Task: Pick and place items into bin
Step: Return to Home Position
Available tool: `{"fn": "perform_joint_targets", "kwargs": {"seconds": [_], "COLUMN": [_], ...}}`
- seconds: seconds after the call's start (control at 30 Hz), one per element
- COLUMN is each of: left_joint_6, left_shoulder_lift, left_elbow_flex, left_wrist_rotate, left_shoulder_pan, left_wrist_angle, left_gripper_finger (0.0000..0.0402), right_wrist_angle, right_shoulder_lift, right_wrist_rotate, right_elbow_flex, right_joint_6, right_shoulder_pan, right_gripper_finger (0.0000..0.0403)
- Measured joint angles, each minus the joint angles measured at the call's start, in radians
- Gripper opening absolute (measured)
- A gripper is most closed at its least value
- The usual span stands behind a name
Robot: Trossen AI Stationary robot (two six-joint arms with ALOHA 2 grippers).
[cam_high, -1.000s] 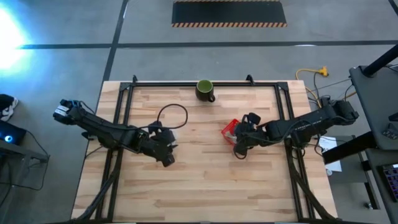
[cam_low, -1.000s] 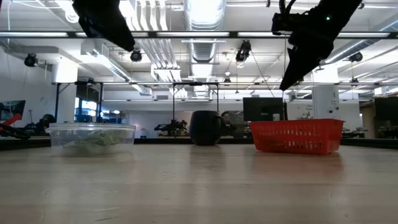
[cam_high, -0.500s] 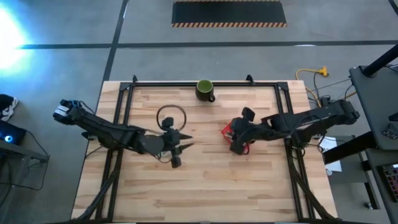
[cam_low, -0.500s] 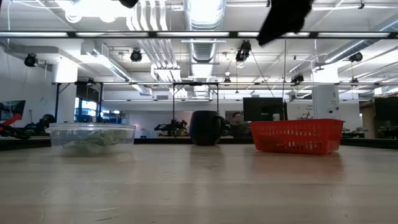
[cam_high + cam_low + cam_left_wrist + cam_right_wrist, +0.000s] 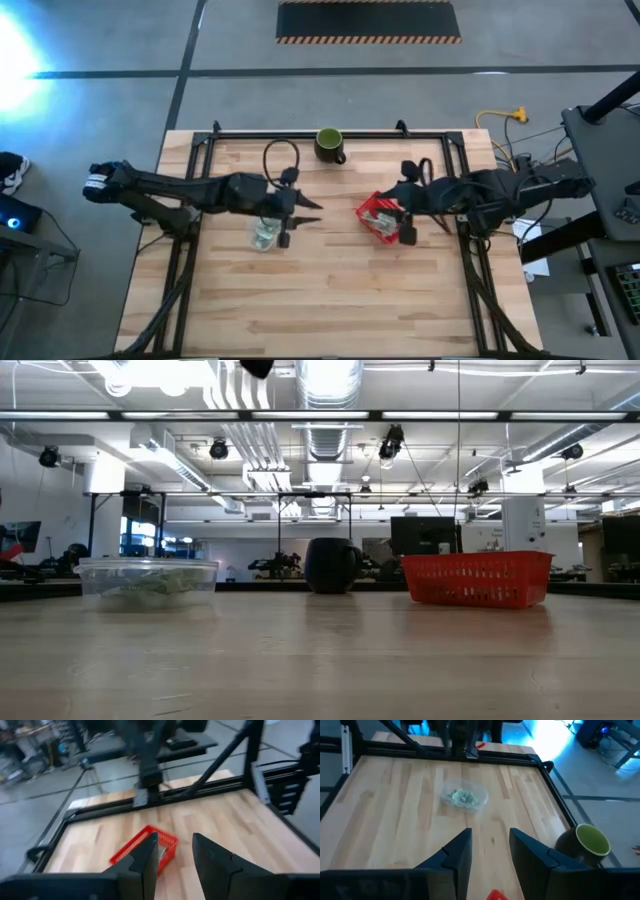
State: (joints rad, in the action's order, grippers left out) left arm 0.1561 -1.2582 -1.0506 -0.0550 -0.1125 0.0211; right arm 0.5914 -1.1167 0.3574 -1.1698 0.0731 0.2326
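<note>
The pale green-and-white packets lie heaped in a clear plastic tub, which stands on the table left of centre. The red mesh bin stands right of centre. My left gripper hovers high, just right of the tub, pointing level toward the bin, open and empty. My right gripper hangs high over the bin, pointing level toward the tub, open and empty. Both grippers are above the low view.
A dark green mug stands near the table's far edge, between the arms. A black metal frame runs along the far and side edges. Bare wood fills the near half of the table.
Both grippers rose and left the low view. The left one moved from over the tub toward the far right and tipped up to point level at the bin, uncovering the tub. The right one lifted from the bin's near side and tipped level over it.
</note>
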Motion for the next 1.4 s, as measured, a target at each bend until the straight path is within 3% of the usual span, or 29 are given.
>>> {"fn": "perform_joint_targets", "kwargs": {"seconds": [0.13, 0.33, 0.53, 0.7, 0.9, 1.4], "left_joint_6": [-0.027, -0.078, -0.154, -0.178, -0.178, -0.203], "left_shoulder_lift": [0.084, 0.309, 0.584, 0.754, 0.841, 1.064], "left_elbow_flex": [0.066, 0.253, 0.502, 0.668, 0.805, 0.946], "left_wrist_rotate": [-0.006, -0.057, -0.065, -0.066, -0.067, -0.082], "left_shoulder_pan": [0.036, 0.041, 0.041, 0.041, 0.041, 0.041], "left_wrist_angle": [0.006, -0.006, -0.137, -0.257, -0.390, -0.405], "left_gripper_finger": [0.0102, 0.0102, 0.0102, 0.0102, 0.0102, 0.0102], "right_wrist_angle": [-0.047, -0.185, -0.434, -0.478, -0.491, -0.505], "right_shoulder_lift": [0.121, 0.361, 0.558, 0.656, 0.762, 0.994], "right_wrist_rotate": [0.000, -0.003, -0.023, -0.092, -0.237, -0.255], "right_elbow_flex": [0.110, 0.331, 0.550, 0.664, 0.739, 0.884], "right_joint_6": [0.033, 0.088, 0.058, 0.057, 0.116, 0.160], "right_shoulder_pan": [0.000, 0.012, 0.012, -0.004, -0.065, -0.178], "right_gripper_finger": [0.0118, 0.0114, 0.0109, 0.0101, 0.0086, 0.0059]}}
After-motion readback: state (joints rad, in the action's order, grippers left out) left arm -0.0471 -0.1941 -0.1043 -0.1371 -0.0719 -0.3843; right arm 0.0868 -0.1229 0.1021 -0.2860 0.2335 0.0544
